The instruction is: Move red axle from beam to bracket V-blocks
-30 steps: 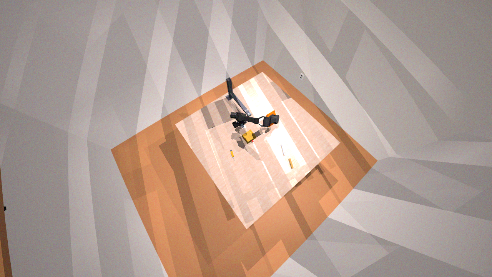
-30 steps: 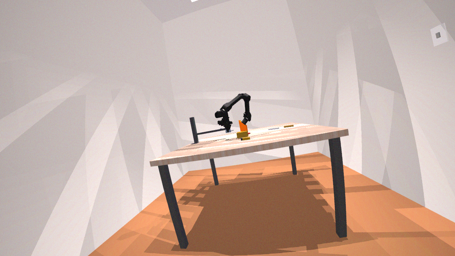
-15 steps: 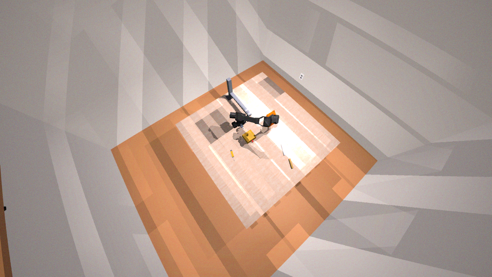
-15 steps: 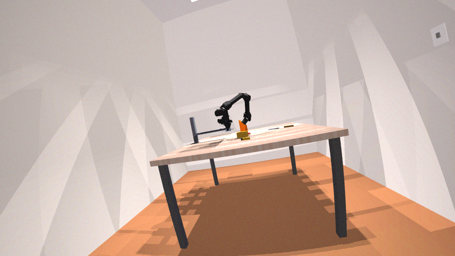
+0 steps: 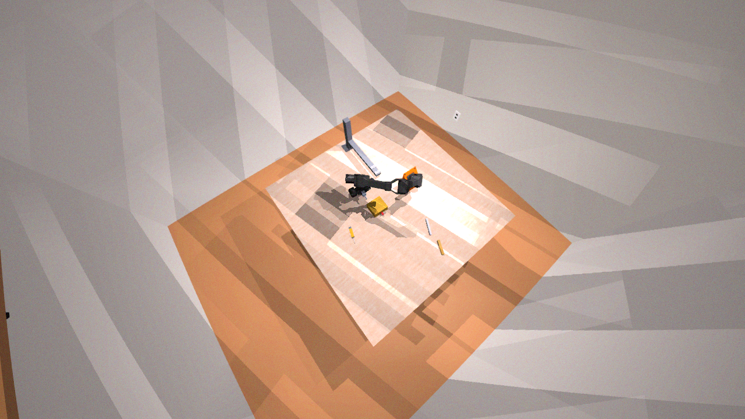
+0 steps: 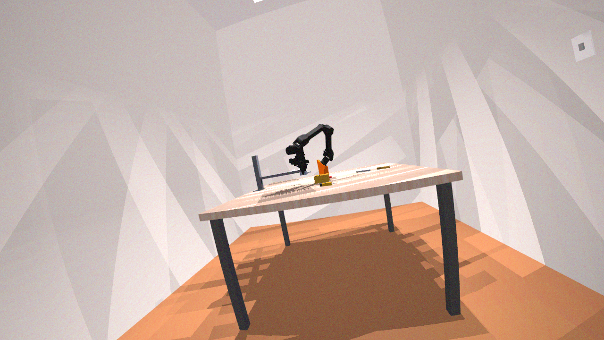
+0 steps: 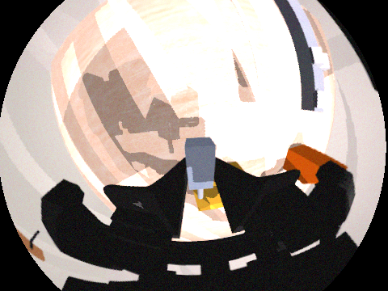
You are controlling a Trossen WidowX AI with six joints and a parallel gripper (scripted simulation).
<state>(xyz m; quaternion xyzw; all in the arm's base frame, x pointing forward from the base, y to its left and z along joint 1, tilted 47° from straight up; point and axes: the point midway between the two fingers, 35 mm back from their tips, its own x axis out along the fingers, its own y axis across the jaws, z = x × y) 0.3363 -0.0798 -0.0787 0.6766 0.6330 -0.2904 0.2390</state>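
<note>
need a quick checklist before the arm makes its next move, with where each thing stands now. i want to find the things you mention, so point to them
1. Gripper (image 5: 362,195) (image 6: 302,172) (image 7: 199,160) has a firm hold: ok, shut on a gray block (image 5: 364,194) (image 6: 304,173) (image 7: 200,162) with a thin pin.
2. Held block and pin apart from the yellow block (image 5: 377,206) (image 6: 321,178) (image 7: 212,201), likely the beam: ok, a gap shows in the exterior view.
3. Red axle (image 5: 382,213) (image 6: 330,177) out of the beam: not ok, a red end shows at the yellow block's edge.
4. V-blocks ready on the gray bracket (image 5: 363,155) (image 6: 278,174) (image 7: 305,69): cannot tell, their notches are too small to judge.
5. Gripper open for the finish: not ok.
</note>
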